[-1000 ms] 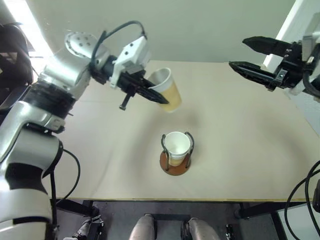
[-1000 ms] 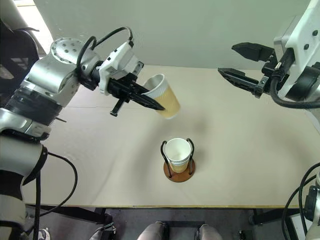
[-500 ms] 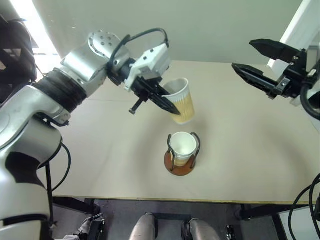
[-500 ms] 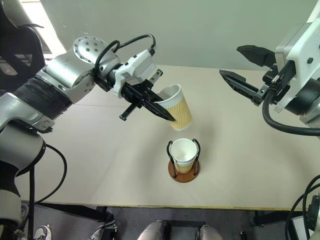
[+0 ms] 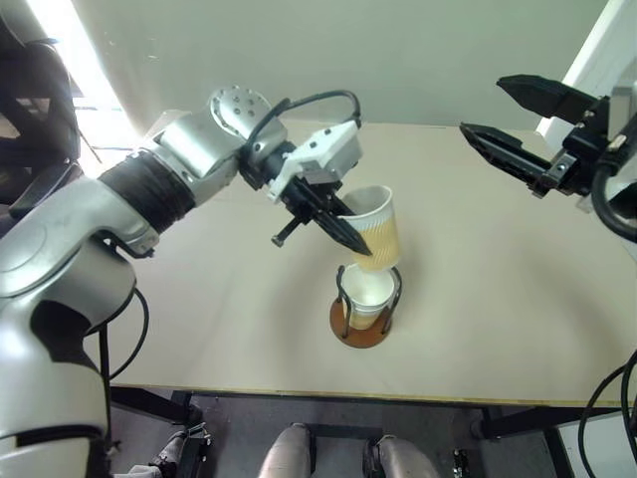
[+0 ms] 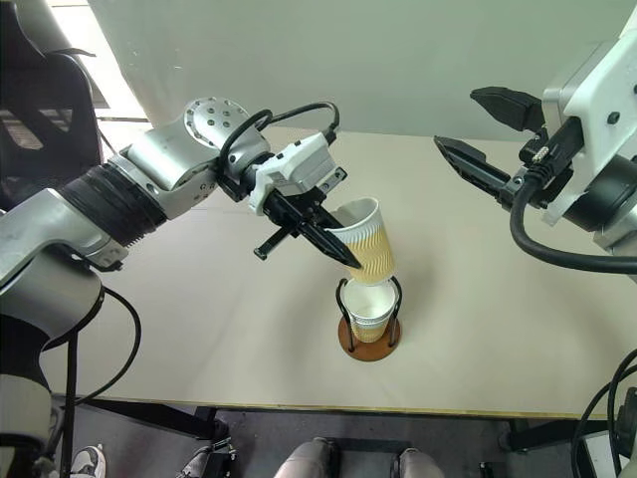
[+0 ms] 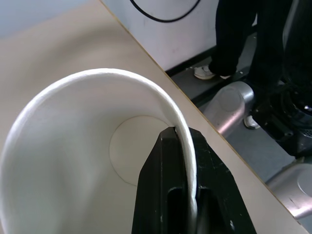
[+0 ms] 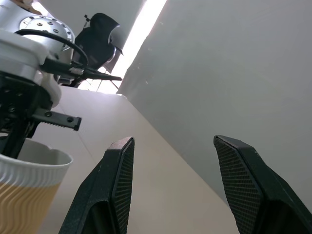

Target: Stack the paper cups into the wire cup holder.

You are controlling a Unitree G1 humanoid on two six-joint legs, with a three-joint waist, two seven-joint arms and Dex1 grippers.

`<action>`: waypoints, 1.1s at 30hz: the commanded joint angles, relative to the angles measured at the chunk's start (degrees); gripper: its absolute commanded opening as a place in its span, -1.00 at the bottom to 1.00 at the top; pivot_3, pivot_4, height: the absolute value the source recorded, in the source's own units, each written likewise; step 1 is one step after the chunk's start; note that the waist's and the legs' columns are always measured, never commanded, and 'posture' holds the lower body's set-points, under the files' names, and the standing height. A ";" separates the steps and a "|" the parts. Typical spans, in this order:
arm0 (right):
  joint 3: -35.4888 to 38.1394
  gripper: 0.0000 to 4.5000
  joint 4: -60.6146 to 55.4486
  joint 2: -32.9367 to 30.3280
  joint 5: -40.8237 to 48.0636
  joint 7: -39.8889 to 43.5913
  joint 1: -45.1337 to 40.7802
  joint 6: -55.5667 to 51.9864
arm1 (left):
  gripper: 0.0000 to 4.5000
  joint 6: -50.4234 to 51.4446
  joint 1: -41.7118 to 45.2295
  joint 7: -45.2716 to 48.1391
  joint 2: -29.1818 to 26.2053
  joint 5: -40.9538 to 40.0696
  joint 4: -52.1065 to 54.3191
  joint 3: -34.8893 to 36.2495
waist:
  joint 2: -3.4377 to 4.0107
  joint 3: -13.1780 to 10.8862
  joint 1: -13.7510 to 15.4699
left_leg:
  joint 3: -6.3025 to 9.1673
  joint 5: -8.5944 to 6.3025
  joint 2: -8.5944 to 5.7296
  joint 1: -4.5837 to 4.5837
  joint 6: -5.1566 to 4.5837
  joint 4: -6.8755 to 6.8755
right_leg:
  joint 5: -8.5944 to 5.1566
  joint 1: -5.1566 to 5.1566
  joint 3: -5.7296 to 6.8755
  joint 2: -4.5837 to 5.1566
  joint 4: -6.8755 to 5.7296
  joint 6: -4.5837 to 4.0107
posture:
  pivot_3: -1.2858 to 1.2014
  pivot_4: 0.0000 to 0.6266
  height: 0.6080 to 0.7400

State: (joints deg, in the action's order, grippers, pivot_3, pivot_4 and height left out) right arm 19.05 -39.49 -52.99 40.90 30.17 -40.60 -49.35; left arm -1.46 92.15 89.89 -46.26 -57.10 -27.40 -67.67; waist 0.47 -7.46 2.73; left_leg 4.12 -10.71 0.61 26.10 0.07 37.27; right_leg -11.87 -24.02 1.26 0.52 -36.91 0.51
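Left eye view, read from left to right: we saw the left gripper (image 5: 350,237) pinched shut on the rim of a paper cup (image 5: 378,229), one black finger inside the mouth and the other outside against the ribbed tan wall. We noted the held cup was tilted, its mouth turned up and toward the left arm, its bottom hanging just above the wire cup holder (image 5: 364,309). We could not tell whether its bottom touched anything below.

In the holder we saw a nested cup (image 5: 368,291) sitting upright between the two dark wire loops, on the reddish-brown disc base. The holder stood on the beige table (image 5: 498,289), near the middle and toward the front edge.

In the left wrist view we recorded the white rolled rim clamped between the two fingertips (image 7: 165,195), with the white inside of the cup and its round floor visible.

Farther right, we found the right gripper (image 5: 513,124) raised above the far right part of the table, well apart from the cups. Its two fingers stood wide apart and gripped nothing; the right wrist view showed clear space between them.
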 commanded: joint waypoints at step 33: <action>17.83 0.17 -9.37 -10.03 17.05 10.52 15.21 -5.16 | -0.70 -7.59 -0.23 2.61 1.46 1.20 -2.36 -3.40 | 0.05 0.01 0.69 | 0.03 0.07 -0.65 0.27 0.04 -0.02 | -0.31 -0.01 -0.03 0.50 0.05 0.70 | 0.03 -0.52 1.00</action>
State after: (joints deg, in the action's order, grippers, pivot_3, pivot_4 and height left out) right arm 31.74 -47.66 -61.44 56.00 38.36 -25.76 -54.41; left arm -7.71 91.33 89.93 -44.61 -55.79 -29.78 -72.49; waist 0.52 -7.45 3.42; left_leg 4.13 -10.69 -0.09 26.38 0.15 37.26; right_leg -12.21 -24.04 1.23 1.10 -36.84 1.27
